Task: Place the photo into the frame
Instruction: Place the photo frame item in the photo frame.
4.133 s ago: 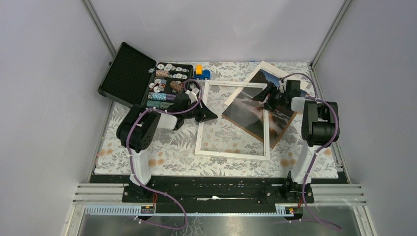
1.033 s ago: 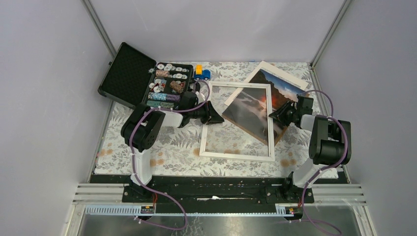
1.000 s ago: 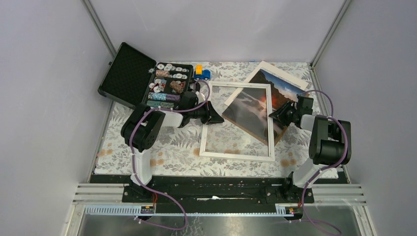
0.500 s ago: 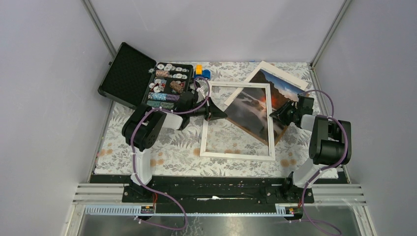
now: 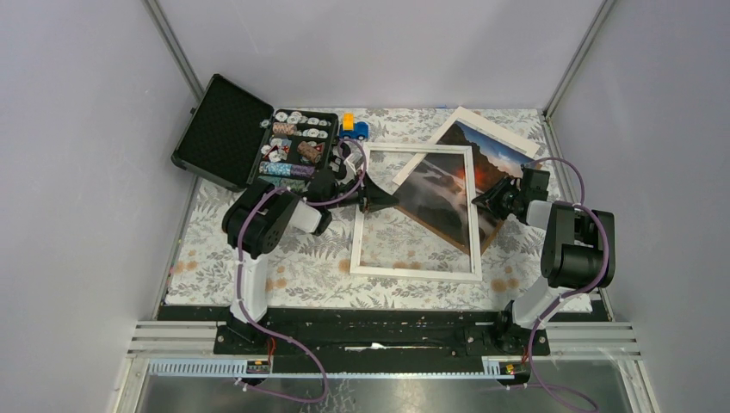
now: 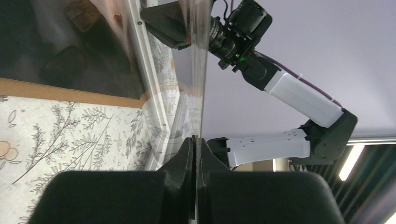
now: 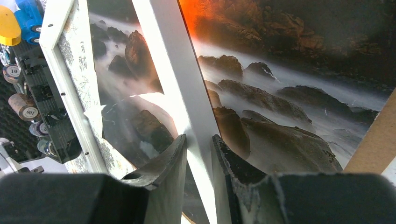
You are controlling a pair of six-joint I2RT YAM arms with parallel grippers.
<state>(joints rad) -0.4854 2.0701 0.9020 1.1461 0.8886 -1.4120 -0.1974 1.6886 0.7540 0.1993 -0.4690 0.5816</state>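
The white frame lies flat mid-table over the patterned cloth. Its right part covers the photo, a misty rock and orange-sun print on a brown backing board. My left gripper reaches over the frame's left rail. In the left wrist view the left gripper is shut on the edge of a thin clear pane. My right gripper is at the frame's right rail. In the right wrist view the right gripper is shut across that white rail, with the photo beneath.
An open black case filled with poker chips stands at the back left. A blue and yellow toy truck sits beside it. A cream mat board lies at the back right. Enclosure walls stand close on both sides.
My left gripper has moved right from the frame's left rail into its opening and shut on the clear pane. The right gripper has moved down from near the frame's top-right corner and closed on the right rail.
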